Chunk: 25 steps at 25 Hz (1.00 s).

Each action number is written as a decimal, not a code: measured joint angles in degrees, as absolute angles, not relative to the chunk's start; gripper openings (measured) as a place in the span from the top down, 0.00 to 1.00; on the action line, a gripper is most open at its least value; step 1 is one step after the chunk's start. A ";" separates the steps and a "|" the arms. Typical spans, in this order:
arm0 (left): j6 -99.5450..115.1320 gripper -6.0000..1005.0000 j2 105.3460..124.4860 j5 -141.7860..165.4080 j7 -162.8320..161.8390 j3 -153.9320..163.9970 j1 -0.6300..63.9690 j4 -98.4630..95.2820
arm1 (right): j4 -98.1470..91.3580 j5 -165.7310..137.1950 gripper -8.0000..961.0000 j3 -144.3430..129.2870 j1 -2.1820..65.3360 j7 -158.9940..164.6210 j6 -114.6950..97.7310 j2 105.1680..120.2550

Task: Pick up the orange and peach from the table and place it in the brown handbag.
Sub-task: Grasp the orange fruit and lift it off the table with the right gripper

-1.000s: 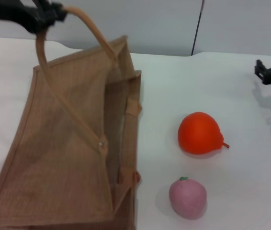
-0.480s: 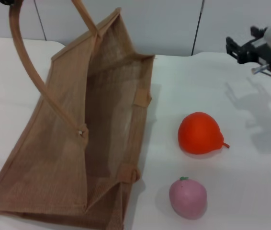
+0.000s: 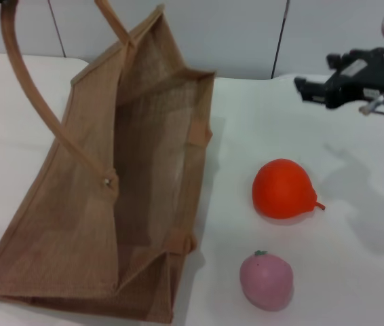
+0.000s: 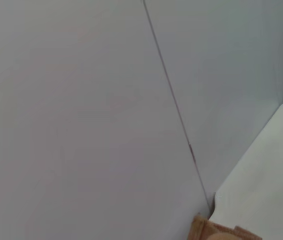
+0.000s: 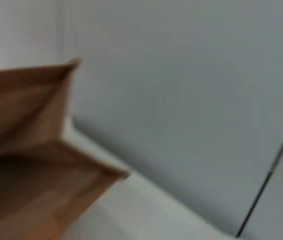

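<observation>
Bag (image 3: 138, 183) now hoisted further open by its handle (image 3: 26, 88), left pincer out of view. Right pincer (image 3: 302, 87) swung in beyond the orange (image 3: 282, 189), spread unclear. Orange and peach (image 3: 266, 280) on bench (image 3: 355, 258).

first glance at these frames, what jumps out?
The big brown handbag fills the left of the table, mouth gaping toward the fruit, one long handle pulled up out of the head view's top left corner. Right of it lie the bright orange and, nearer the robot, the smaller pink peach, apart from each other and the bag. The right gripper hangs above the table's far right, beyond the orange.
</observation>
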<state>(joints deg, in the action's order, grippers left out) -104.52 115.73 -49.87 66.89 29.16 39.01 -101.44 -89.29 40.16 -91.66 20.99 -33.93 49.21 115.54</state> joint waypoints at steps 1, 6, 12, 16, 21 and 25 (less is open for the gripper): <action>-104.54 0.87 115.69 -49.80 66.89 29.08 38.88 -101.72 | -91.52 39.53 0.30 -91.48 20.81 -33.05 52.41 115.50; -104.60 0.87 115.75 -49.75 66.87 28.86 38.64 -102.15 | -98.95 36.33 0.30 -90.96 20.57 -29.86 66.87 115.50; -104.65 0.87 115.86 -49.74 66.85 28.36 38.11 -103.57 | -101.66 36.79 0.29 -90.71 20.58 -28.28 76.80 115.61; -104.68 0.87 115.96 -49.74 66.81 28.36 38.02 -103.62 | -100.27 36.93 0.29 -91.20 20.91 -28.01 78.18 115.64; -105.28 0.87 115.99 -49.74 66.43 28.67 38.28 -103.62 | -95.47 38.56 0.29 -91.64 22.43 -27.74 77.71 115.73; -105.48 0.86 116.01 -49.84 66.37 28.66 38.43 -103.62 | -90.61 40.42 0.28 -91.97 24.76 -28.00 76.27 115.75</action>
